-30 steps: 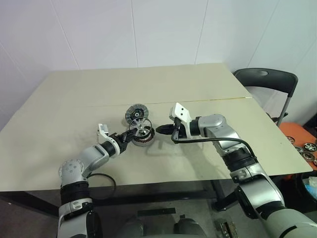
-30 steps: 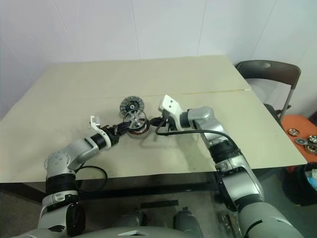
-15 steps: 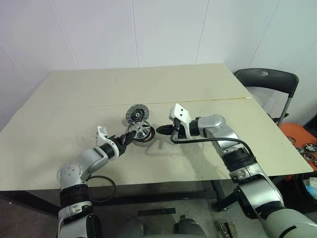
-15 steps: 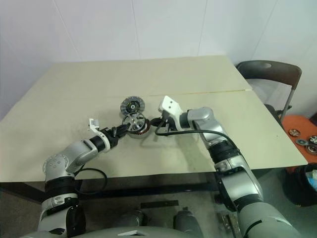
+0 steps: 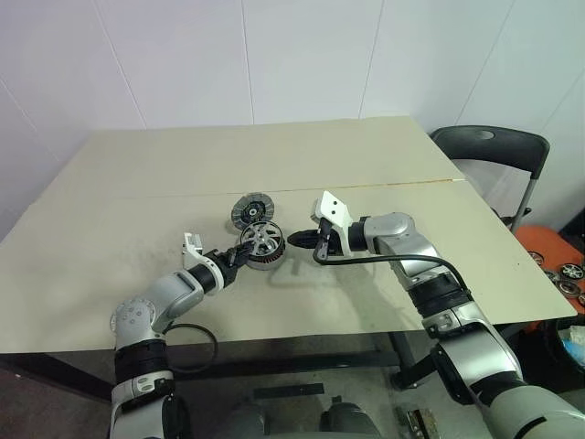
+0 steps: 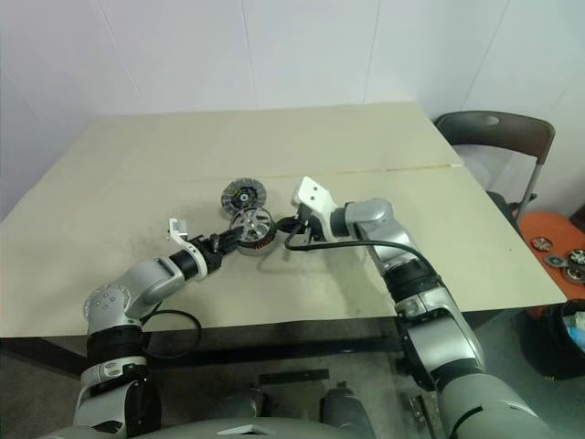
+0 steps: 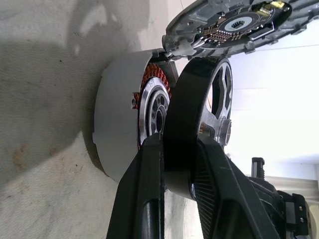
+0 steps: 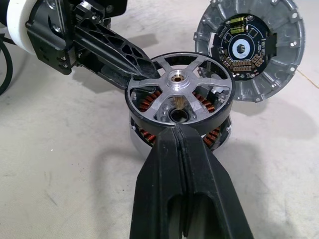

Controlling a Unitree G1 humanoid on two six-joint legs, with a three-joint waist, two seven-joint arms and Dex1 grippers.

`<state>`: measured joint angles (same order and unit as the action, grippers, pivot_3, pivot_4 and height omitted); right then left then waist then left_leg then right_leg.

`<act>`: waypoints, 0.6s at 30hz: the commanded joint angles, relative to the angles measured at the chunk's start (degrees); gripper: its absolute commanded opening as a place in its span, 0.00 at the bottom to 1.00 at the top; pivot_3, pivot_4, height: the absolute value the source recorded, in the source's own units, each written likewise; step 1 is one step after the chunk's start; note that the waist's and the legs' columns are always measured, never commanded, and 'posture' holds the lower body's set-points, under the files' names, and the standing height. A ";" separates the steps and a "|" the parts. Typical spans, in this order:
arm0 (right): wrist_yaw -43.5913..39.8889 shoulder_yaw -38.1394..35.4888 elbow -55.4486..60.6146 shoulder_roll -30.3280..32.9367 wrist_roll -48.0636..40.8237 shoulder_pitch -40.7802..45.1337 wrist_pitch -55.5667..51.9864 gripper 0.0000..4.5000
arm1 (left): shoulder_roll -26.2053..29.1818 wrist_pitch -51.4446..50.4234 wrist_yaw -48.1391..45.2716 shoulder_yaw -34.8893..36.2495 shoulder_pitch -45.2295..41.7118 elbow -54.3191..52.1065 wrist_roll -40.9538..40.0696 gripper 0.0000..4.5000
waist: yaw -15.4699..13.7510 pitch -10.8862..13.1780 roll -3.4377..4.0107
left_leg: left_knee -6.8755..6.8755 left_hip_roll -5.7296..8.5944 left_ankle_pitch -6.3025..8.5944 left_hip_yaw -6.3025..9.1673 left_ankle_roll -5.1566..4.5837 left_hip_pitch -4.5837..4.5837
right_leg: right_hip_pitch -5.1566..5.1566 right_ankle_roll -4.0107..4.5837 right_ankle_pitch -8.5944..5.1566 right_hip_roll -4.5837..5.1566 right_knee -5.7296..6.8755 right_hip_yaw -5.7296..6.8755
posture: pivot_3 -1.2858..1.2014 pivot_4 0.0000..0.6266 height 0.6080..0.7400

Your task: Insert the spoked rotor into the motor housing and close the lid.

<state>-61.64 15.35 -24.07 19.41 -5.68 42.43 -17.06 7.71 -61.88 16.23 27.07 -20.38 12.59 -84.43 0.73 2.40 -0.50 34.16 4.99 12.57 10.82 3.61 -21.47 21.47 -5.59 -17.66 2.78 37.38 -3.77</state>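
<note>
Left eye view: reaching in low over the beige table [image 5: 119, 210] from the near left edge, forearm angling up and right, left gripper [image 5: 239, 257] pinching the rim of the spoked rotor [image 5: 260, 240]. Holding the rotor close to level just above the motor housing [image 5: 266, 257]. Coming in from the right with elbow bent, forearm turned leftward, right gripper [image 5: 294, 241] tipping slightly down, fingers pressed together, tip just beside the rotor's right edge. Tilted up just behind the housing: the lid [image 5: 248, 208], ribbed face up. Standing beyond the table's far right corner: a dark chair [image 5: 494, 146].

Right eye view: showing the same layout, both arms converging on the housing near mid-table, lid behind it.

Left wrist view: clamping the black ring of the rotor between the two black fingers [image 7: 144, 189], one on each face. Sitting behind it: housing with coppery windings showing, lid beyond its edge.

Right wrist view: pointing shut fingers [image 8: 172, 164] at the rotor's near rim, tips touching or nearly touching, cannot tell which. Hovering over the housing, rotor not seated yet, windings visible through the spokes. Gripping the far rim: left gripper.
</note>
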 commanded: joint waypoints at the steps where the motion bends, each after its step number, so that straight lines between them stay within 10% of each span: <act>1: 0.33 -0.48 0.32 -0.23 0.09 0.90 1.06 0.00 | 0.03 -0.12 -0.12 -0.26 -0.32 -2.60 -1.98 0.17 | -0.01 0.00 0.00 | 0.00 0.00 0.00 0.00 0.00 0.00 | 0.00 0.00 0.00 0.00 0.00 0.00 | 0.52 0.00 1.00; 10: 0.81 -0.47 -0.19 -0.64 0.44 1.04 1.59 0.00 | 1.53 1.65 1.24 0.46 -1.80 -3.57 -2.09 0.65 | 0.03 0.00 -0.01 | 0.01 0.00 0.00 -0.01 0.00 0.02 | -0.01 0.00 0.00 -0.01 0.01 0.00 | 0.52 0.00 1.00; 18: 1.04 -0.12 -1.61 -1.19 1.21 1.24 2.76 0.00 | 9.35 2.23 0.99 -1.72 -6.39 -7.49 1.93 0.65 | 0.08 0.03 -0.07 | 0.01 -0.01 -0.01 -0.02 0.01 0.01 | 0.01 0.00 0.01 -0.03 0.06 0.01 | 0.52 0.00 1.00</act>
<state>-60.72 15.43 -26.32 18.72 -4.58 42.45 -15.74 15.26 -59.40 18.36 26.33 -25.77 7.80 -84.36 0.81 2.43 -0.57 34.17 4.99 12.57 10.79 3.62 -21.45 21.47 -5.59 -17.65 2.76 37.42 -3.79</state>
